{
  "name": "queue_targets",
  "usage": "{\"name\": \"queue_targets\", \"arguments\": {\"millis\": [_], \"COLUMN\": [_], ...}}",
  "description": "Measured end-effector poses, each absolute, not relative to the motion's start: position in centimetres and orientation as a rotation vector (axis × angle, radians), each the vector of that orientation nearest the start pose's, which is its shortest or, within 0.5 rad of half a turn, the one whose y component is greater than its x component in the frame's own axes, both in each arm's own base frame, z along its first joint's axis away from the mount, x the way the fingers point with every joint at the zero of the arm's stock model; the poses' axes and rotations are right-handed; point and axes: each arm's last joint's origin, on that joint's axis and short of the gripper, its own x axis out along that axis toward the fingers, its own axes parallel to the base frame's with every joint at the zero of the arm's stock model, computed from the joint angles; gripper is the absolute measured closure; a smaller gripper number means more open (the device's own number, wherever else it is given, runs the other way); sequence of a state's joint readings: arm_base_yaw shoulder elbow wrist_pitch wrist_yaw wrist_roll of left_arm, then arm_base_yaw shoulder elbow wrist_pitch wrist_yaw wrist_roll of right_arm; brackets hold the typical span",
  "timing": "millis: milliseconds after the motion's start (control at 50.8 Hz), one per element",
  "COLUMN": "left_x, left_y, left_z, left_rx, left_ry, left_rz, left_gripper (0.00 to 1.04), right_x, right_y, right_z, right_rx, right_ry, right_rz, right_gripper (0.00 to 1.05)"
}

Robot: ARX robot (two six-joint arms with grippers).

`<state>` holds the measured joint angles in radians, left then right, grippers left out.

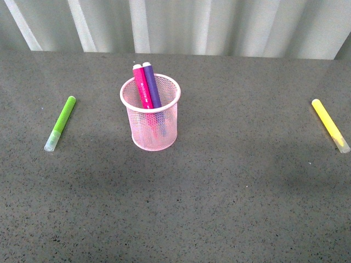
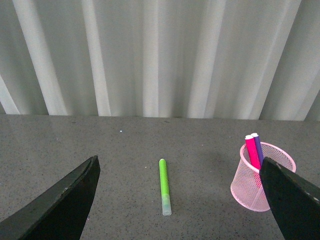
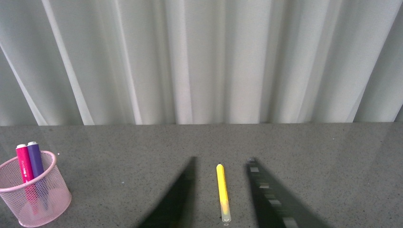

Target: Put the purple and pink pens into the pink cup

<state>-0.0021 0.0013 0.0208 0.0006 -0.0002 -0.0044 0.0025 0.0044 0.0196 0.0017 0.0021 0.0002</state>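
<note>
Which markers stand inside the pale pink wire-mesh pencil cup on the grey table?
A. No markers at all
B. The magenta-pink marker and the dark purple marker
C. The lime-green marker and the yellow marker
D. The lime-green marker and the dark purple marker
B: the magenta-pink marker and the dark purple marker lean side by side in the pale pink wire-mesh pencil cup, while the lime-green marker and the yellow marker lie flat on the grey table.

even, soft daylight; faint shadows on the table (image 1: 219,192) (right wrist view's hand (image 3: 221,199) blurred).
</note>
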Motion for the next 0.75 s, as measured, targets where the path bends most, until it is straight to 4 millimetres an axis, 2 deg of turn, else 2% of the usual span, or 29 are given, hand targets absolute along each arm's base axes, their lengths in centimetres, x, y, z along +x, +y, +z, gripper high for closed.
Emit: {"name": "queue_targets", "arguments": {"millis": [39,197,748], "left_x": [9.65,9.65,9.65], "left_y": [-0.02,-0.02,-0.02], "left_z": [17.05,17.05,17.05], "left_rx": [-0.004,-0.004,-0.004], "left_ry": [-0.02,-0.02,-0.02], "left_rz": [-0.002,-0.002,-0.002], "left_gripper": [0.07,0.07,0.07], "right_x": [9.67,9.67,9.67], "right_y": [0.02,0.01,0.01], "right_z": [17.0,17.0,17.0], "right_rx": [0.0,0.001,0.001], "right_ry": [-0.017,-0.017,-0.017], "right_rz": [0.0,0.0,0.0], "right_gripper": [0.31,0.06,0.07]}}
